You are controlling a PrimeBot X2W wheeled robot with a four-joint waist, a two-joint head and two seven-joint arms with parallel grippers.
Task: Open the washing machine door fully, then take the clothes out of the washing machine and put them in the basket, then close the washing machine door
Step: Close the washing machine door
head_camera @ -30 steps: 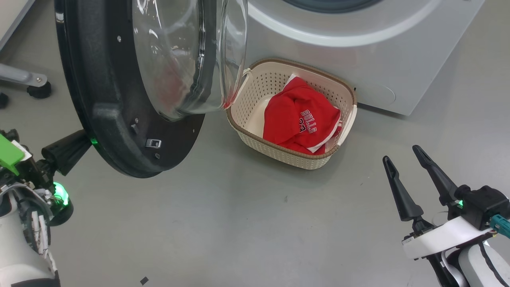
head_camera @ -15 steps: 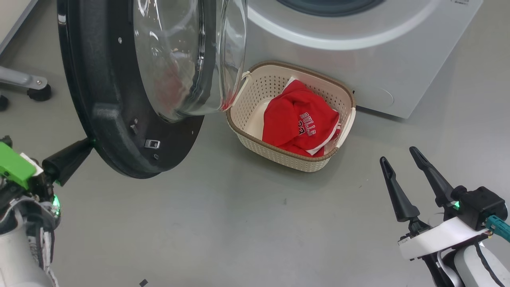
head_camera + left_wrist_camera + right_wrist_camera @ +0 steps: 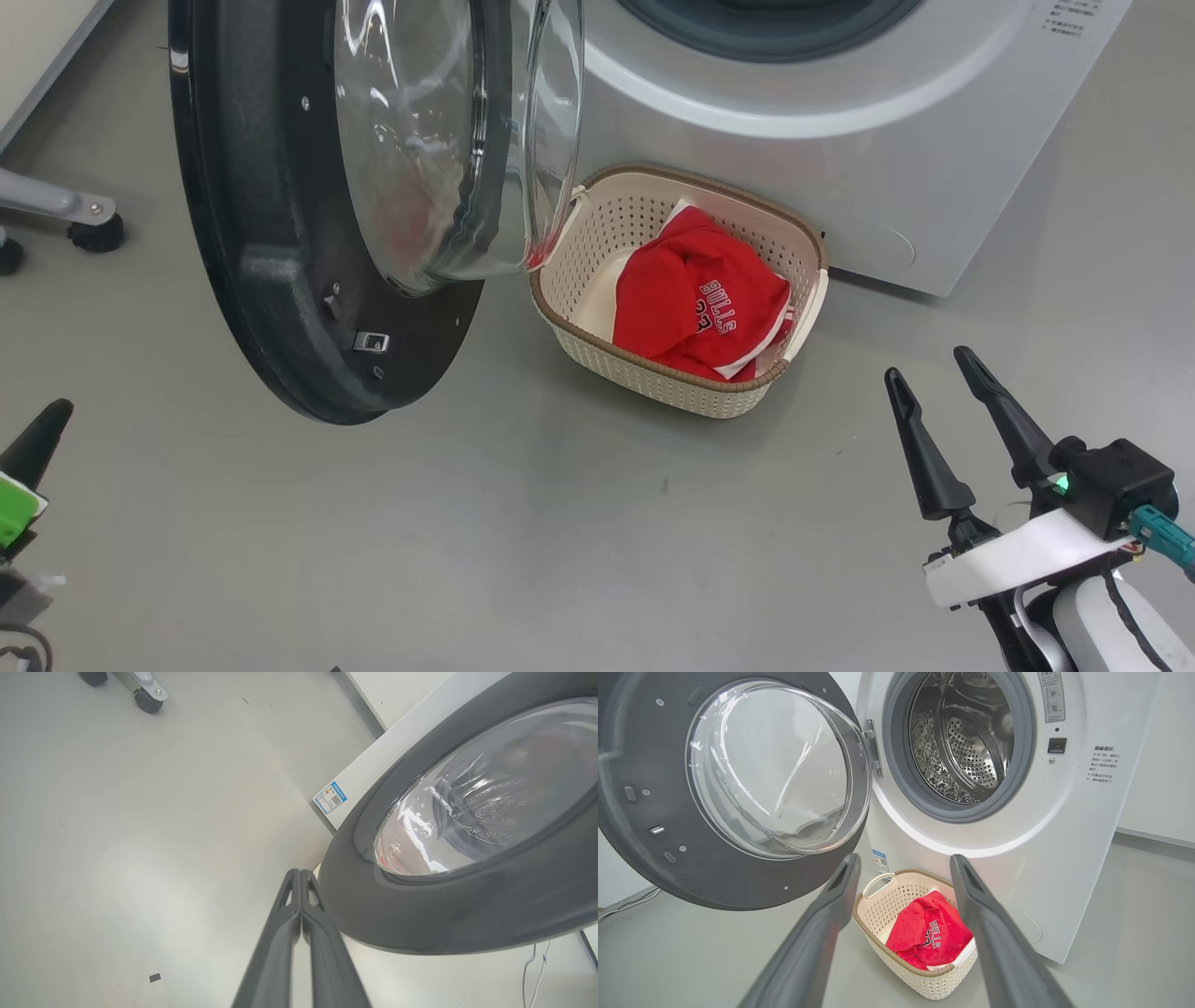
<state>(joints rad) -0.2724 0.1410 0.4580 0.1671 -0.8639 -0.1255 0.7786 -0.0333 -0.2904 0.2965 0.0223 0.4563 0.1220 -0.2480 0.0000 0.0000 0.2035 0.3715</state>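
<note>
Both grippers are hovering empty: left gripper (image 3: 300, 873) pressed together at eight o'clock of the washing machine door (image 3: 271, 280), right gripper (image 3: 926, 364) spread. Red clothes (image 3: 695, 303) are lying in the basket (image 3: 653, 375).

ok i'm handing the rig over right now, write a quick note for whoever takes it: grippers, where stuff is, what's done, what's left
Grippers: the left gripper is shut and empty, low beside the outer face of the washing machine door and not touching it. The right gripper is open and empty, off to the right of the basket.
Things: the door is swung wide open. The red clothes lie in the basket, which sits on the floor against the washing machine.
Done: door opened; the drum looks empty as far as it can be seen.
Left: close the door.
</note>
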